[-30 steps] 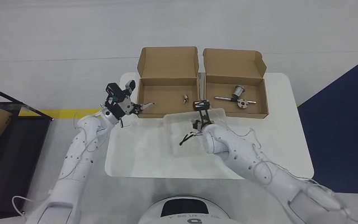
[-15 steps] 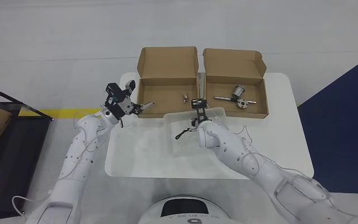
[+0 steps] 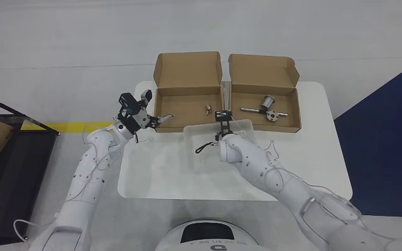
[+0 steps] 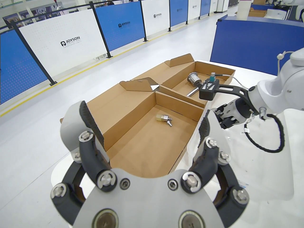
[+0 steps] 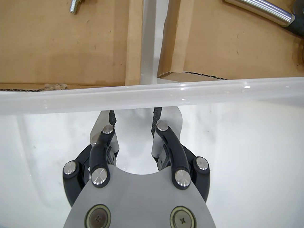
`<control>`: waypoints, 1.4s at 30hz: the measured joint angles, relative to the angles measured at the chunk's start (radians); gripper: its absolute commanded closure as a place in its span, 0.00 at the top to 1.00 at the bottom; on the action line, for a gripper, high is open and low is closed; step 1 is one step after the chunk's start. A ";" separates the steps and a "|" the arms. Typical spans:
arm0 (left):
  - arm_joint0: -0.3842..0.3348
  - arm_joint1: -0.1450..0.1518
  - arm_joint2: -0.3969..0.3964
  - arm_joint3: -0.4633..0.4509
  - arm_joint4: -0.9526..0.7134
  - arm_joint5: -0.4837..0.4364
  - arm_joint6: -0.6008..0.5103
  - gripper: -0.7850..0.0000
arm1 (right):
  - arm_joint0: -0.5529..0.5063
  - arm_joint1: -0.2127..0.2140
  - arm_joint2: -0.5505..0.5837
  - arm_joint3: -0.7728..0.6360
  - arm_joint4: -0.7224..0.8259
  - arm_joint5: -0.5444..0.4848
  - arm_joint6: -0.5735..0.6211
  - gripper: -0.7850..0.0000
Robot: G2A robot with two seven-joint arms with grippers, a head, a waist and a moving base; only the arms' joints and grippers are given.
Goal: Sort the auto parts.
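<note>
Status: left gripper (image 4: 144, 113) is spread wide with nothing in it, hanging over the near outer corner of the left cardboard box (image 3: 179, 105). Right gripper (image 5: 134, 117) sits low inside the clear tray (image 3: 244, 127), nose up at the tray's far rim. Its fingers (image 5: 111, 122) are apart by a narrow gap with nothing visible between them; the tips are hidden behind the translucent rim, so I can't tell what's at the very ends. The tray is on the white table (image 3: 314, 157), just in front of both boxes, straddling the gap between them. The left box holds one small threaded fitting (image 3: 206, 110), lying flat near its inner wall. The right box (image 3: 250, 99) holds a steel shaft part (image 3: 264, 103) and, just beside it, a disc-shaped part (image 3: 272, 115). Both box lids are folded back.
</note>
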 measured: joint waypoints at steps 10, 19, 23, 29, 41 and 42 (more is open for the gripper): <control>0.000 0.000 0.000 0.000 0.000 0.000 0.000 1.00 | 0.001 -0.033 0.008 0.053 -0.018 0.001 -0.010 0.15; 0.000 0.000 0.000 0.000 0.000 0.000 0.000 1.00 | -0.026 -0.037 0.045 0.057 -0.040 -0.019 -0.023 0.00; 0.000 0.000 0.000 0.000 0.000 0.000 0.000 1.00 | -0.060 -0.026 0.065 0.021 -0.072 -0.037 -0.029 0.00; 0.000 0.000 0.000 0.000 0.000 0.000 0.000 1.00 | -0.154 0.016 0.118 -0.108 -0.154 -0.076 -0.048 0.00; 0.000 0.000 0.000 0.000 0.000 0.000 0.000 1.00 | -0.246 0.072 0.244 -0.276 -0.250 -0.164 0.051 0.41; 0.000 0.000 0.000 0.000 0.000 0.000 0.000 1.00 | -0.242 0.070 0.244 -0.275 -0.252 -0.164 0.058 0.42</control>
